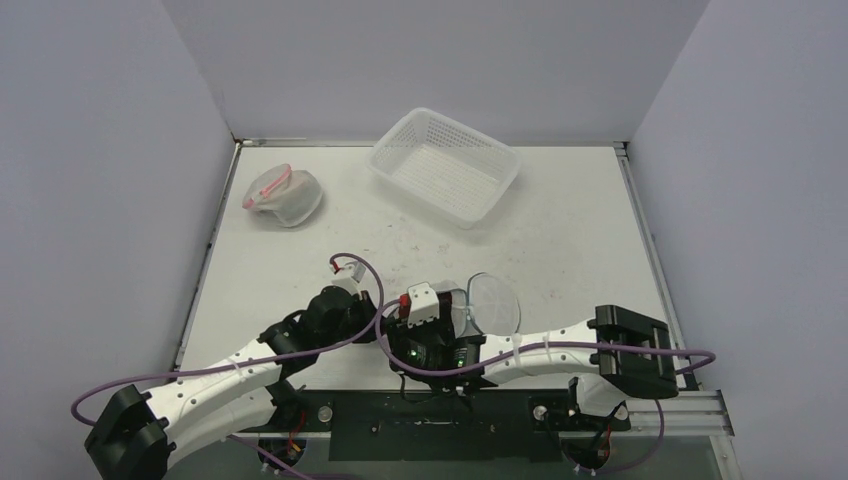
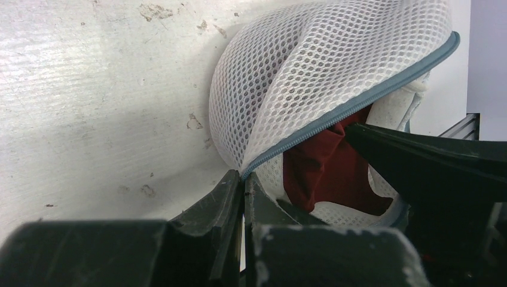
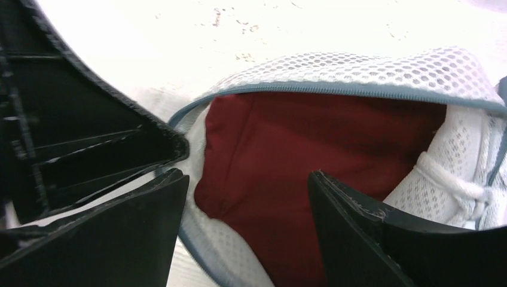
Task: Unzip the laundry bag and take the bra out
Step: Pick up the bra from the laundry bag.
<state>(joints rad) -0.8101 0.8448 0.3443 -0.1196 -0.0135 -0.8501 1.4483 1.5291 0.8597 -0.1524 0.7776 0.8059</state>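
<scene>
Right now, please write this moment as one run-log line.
laundry bag: unzipped, open | bra: red, inside | left fingers: shut on laundry bag edge | right fingers: open over bra

The table is white, with a metal rail along its side and far edges. Its top is scuffed and speckled with small brownish marks, which are plain in the left wrist view. Three things lie on it. A white perforated plastic basket sits at the far side, a little right of centre, askew to the edges. A small white mesh pouch with pink trim lies near the far left corner, well apart from the basket. The laundry bag, white mesh with a grey-blue zip, rests toward the near edge with its zip open.
</scene>
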